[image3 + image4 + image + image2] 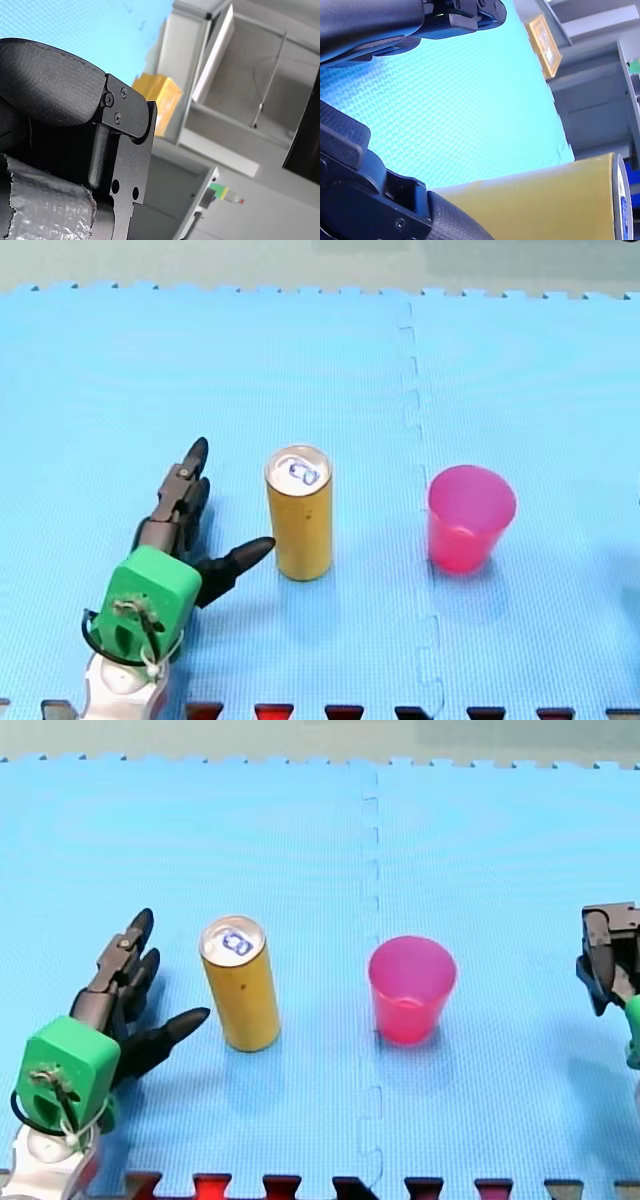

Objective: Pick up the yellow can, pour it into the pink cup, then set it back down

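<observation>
The yellow can (pixel 300 515) stands upright on the blue foam mat (pixel 150 370), its silver top with the pull tab facing up. The pink cup (pixel 468 525) stands upright and apart from the can, to its right. My left hand (pixel 232 498) sits just left of the can, holding nothing; its thumb tip (pixel 258 546) points at the can's lower side with a very small gap. The second wrist view has the can's side (pixel 545 200) close by black fingers (pixel 380 200). My right hand (pixel 605 958) is at the far right edge, well away from the cup, holding nothing.
A jigsaw seam (pixel 412 390) runs front to back across the mat between can and cup. Red and dark blocks (pixel 275 710) line the mat's near edge. The first wrist view has grey cabinets (pixel 250 100) and a yellow box (pixel 157 100) beyond the mat.
</observation>
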